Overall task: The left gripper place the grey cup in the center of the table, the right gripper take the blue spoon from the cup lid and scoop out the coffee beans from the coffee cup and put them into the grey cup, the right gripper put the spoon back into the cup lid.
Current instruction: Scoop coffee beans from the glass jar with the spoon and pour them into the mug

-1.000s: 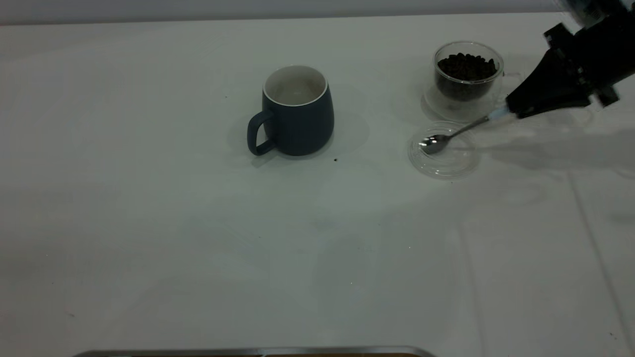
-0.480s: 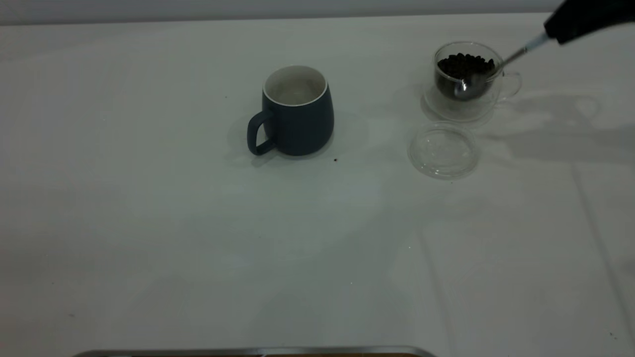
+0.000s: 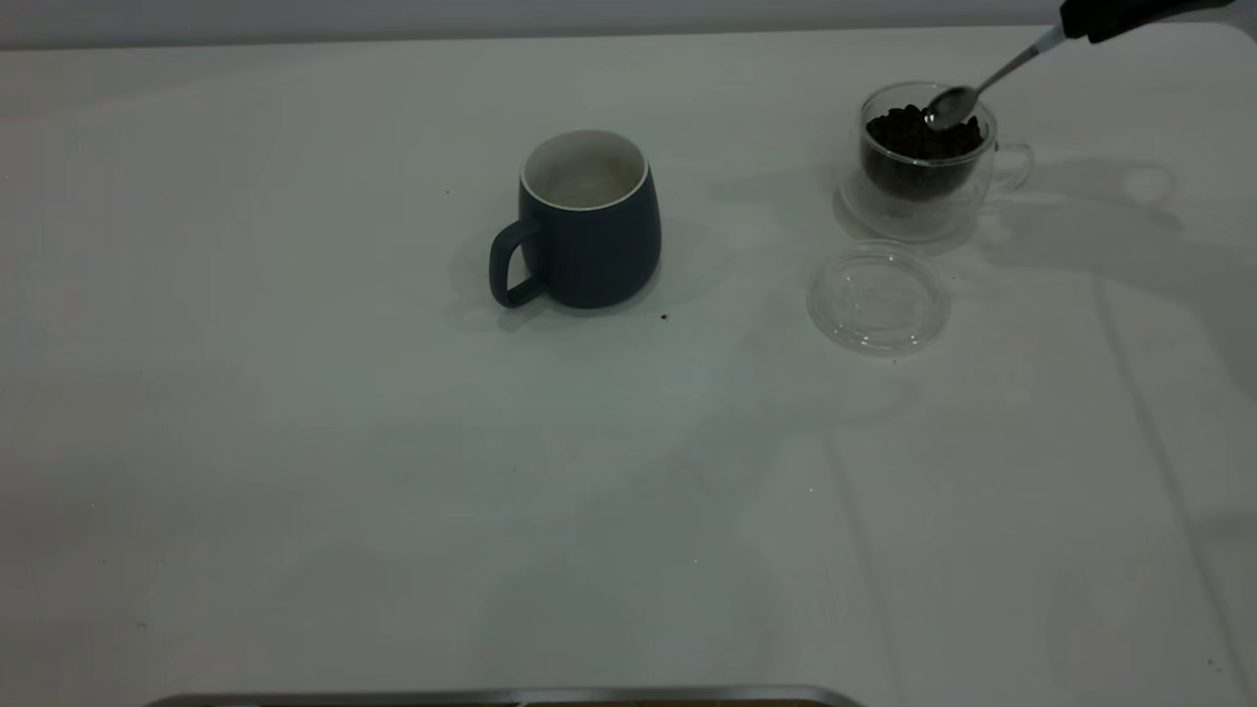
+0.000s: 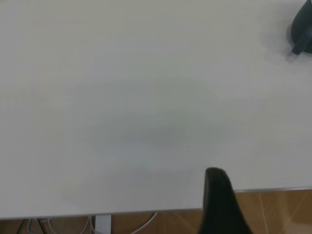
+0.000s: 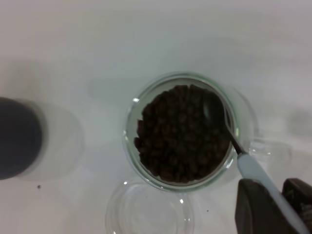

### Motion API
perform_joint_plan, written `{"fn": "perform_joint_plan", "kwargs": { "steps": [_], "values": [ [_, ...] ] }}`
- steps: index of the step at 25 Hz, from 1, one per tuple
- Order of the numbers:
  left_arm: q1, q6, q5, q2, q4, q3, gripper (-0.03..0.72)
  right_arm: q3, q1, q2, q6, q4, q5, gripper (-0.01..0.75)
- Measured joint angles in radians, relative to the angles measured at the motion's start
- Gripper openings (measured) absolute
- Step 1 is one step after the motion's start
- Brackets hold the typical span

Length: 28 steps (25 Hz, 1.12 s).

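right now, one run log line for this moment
step: scoop beans | right claw: shut on spoon, bowl over beans in glass cup | mug: centre | lid: empty | left claw: parked off table edge

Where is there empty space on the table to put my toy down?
The table is bare all along the near side and left of the grey cup. There's also a gap between that cup and the cup lid. The far right corner is crowded: coffee cup, lid, blue spoon, right gripper.
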Motion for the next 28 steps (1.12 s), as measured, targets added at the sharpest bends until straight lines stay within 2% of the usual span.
{"fn": "perform_joint_plan", "kwargs": {
  "steps": [6,14,28],
  "values": [
    [0.0,0.002,0.0,0.0,0.0,0.0,0.514,0.0,0.003,0.03,0.001,0.006,0.016,0.113],
    [0.0,0.002,0.0,0.0,0.0,0.0,0.514,0.0,-0.006,0.039,0.043,0.042,0.09,0.113],
    [0.0,0.001,0.0,0.0,0.0,0.0,0.514,0.0,-0.117,0.131,-0.039,0.274,0.229,0.113]
  ]
}}
